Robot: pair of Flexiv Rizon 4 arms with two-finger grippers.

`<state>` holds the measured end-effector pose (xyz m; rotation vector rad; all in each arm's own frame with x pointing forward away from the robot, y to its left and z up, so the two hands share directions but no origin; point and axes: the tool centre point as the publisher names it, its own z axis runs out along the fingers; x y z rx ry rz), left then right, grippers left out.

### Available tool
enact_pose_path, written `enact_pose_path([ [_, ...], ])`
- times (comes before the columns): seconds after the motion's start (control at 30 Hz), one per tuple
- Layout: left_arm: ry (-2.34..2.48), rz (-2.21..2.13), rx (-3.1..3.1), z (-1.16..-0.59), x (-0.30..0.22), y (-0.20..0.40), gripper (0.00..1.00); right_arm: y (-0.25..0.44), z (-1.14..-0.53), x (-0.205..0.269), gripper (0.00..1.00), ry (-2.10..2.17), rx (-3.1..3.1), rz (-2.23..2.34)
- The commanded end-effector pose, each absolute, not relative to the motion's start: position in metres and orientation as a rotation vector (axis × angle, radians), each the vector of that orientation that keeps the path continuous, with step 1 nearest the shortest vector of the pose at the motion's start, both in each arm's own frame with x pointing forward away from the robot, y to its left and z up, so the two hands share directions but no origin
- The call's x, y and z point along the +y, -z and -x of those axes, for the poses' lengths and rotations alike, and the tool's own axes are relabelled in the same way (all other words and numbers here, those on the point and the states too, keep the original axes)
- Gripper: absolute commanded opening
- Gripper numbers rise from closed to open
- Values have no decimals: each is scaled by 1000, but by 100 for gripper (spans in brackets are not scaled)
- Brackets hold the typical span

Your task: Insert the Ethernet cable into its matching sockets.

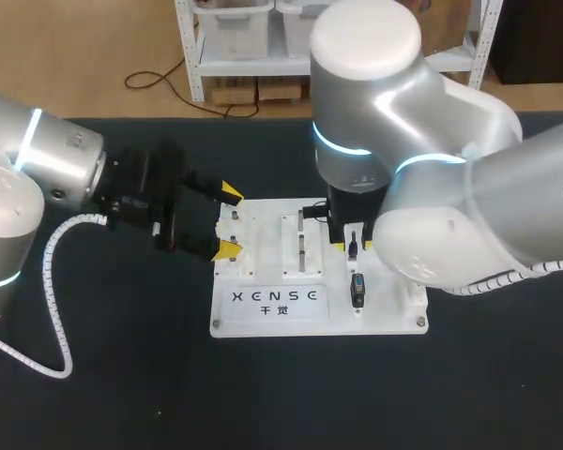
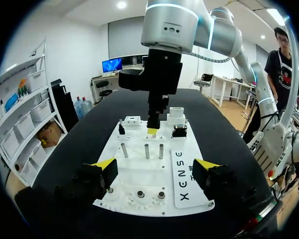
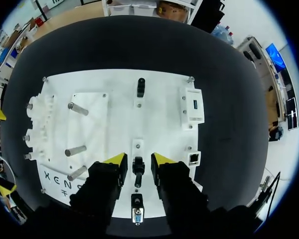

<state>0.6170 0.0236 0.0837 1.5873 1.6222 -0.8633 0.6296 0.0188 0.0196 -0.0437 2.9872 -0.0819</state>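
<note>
Board lettered | left end effector wide | right end effector narrow, astride black connector

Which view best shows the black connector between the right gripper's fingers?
The right wrist view: it looks down on the black connector, between the fingers of the right gripper, a gap on each side. The head view shows only a dark piece under the right arm; in the left wrist view I cannot make it out.

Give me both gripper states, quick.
Left gripper: open, empty.
Right gripper: closing, fingers either side of a black connector, not gripping.
</note>
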Motion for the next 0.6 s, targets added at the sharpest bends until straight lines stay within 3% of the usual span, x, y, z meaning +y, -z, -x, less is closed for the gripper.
enact_pose_path([
  [0.03, 864, -1587, 1618, -617, 24, -83, 100, -20, -628, 17, 33, 75, 2985, 47],
  [0.17, 864, -1587, 1618, -617, 24, -83, 100, -20, -628, 17, 20, 66, 2986, 48],
  [0.2, 864, -1587, 1618, -617, 24, -83, 100, -19, -628, 17, 4, 64, 2987, 47],
  [0.23, 864, -1587, 1618, -617, 24, -83, 100, -19, -628, 17, 0, 62, 2987, 48],
  [0.6, 864, -1587, 1618, -617, 24, -83, 100, -30, -629, 14, 0, 26, 2977, 73],
])
